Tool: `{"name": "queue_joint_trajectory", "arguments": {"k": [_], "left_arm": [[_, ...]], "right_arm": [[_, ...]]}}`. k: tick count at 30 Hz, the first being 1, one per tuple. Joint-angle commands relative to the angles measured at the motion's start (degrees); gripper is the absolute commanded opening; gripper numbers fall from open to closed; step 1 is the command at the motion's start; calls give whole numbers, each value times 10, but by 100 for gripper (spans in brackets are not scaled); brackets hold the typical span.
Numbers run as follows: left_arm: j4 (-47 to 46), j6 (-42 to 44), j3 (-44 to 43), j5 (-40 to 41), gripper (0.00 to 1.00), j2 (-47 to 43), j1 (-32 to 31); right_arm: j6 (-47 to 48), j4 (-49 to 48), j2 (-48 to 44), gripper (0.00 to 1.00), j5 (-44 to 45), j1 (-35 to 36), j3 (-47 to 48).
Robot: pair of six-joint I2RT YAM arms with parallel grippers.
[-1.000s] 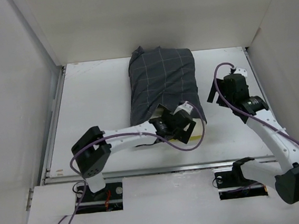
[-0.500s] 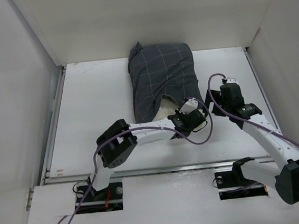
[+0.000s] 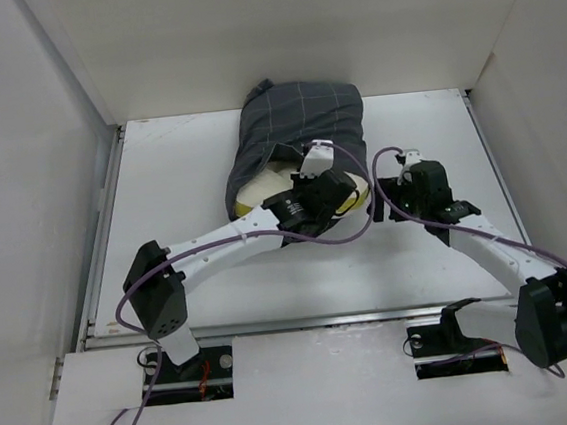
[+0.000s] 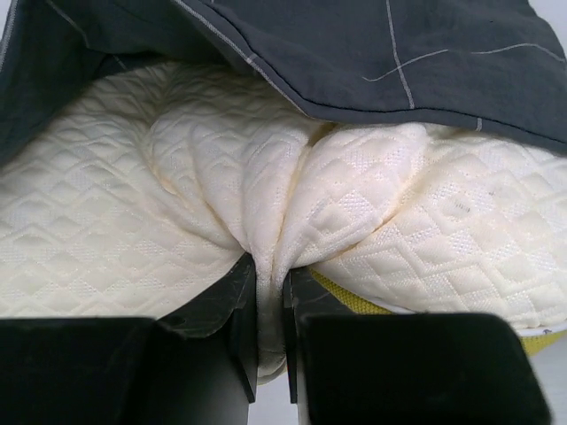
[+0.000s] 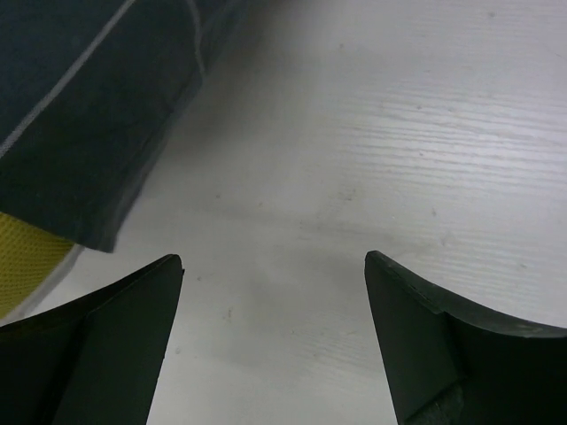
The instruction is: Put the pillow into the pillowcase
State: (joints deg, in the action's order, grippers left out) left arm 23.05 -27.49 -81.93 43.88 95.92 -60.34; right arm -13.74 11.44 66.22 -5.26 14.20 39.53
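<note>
**Left gripper (image 4: 269,283) pinches pillow (image 4: 115,230) fold at pillowcase (image 4: 354,44) mouth; right gripper (image 5: 270,266) spread over table (image 5: 399,133)**

Left wrist view, bottom centre: the left gripper's fingers are nearly together, with a bunched fold of the cream quilted pillow squeezed between them. A yellow edge strip shows just right of the fingers. The pillow bulges out on both sides of the pinch. Above, the dark checked pillowcase hem drapes over the pillow across the top of the frame.

Right wrist view: the fingers are wide apart, with nothing between them and bare white table below. A pillowcase corner sits upper left with a yellow pillow sliver under it, clear of the fingers.

Top view: the pillow's near end sticks out at frame centre. The rest is covered, and the pillowcase runs toward upper centre. The right gripper is just right of the pillow.
</note>
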Motion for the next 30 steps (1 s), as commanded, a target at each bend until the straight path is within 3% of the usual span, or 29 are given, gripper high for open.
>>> {"name": "queue_joint_trajectory", "arguments": {"k": [1, 8, 12, 13, 14, 16, 17, 20, 25, 28, 30], "left_arm": [[1, 6, -53, 46, 0, 6, 0], [22, 6, -88, 58, 0, 26, 0], [22, 6, -93, 44, 0, 20, 0], [22, 6, -93, 44, 0, 20, 0], [22, 6, -87, 50, 0, 14, 0], [22, 1, -80, 59, 0, 7, 5], [22, 1, -71, 59, 0, 1, 11], [14, -12, -49, 53, 0, -5, 30], [-12, -18, -23, 39, 0, 20, 71], [-12, -25, -80, 22, 0, 72, 107], [32, -60, -140, 5, 0, 102, 125]], "right_arm": [[36, -95, 7, 88, -82, 18, -9], [23, -158, 27, 88, -94, 64, -22], [-68, -203, 73, 84, 29, 64, -10], [-84, -227, 84, 77, 49, 64, -2], [-106, -232, 106, 59, 73, 64, 4], [-116, -237, 121, 41, 121, 64, 25], [-109, -237, 121, 23, 121, 64, 34], [-77, -185, 110, 0, 107, 69, 68], [-36, -34, -19, 0, 96, 114, 99], [-14, 80, -106, 0, 33, 144, 122], [-8, 126, -149, 0, -67, 165, 143]]}}
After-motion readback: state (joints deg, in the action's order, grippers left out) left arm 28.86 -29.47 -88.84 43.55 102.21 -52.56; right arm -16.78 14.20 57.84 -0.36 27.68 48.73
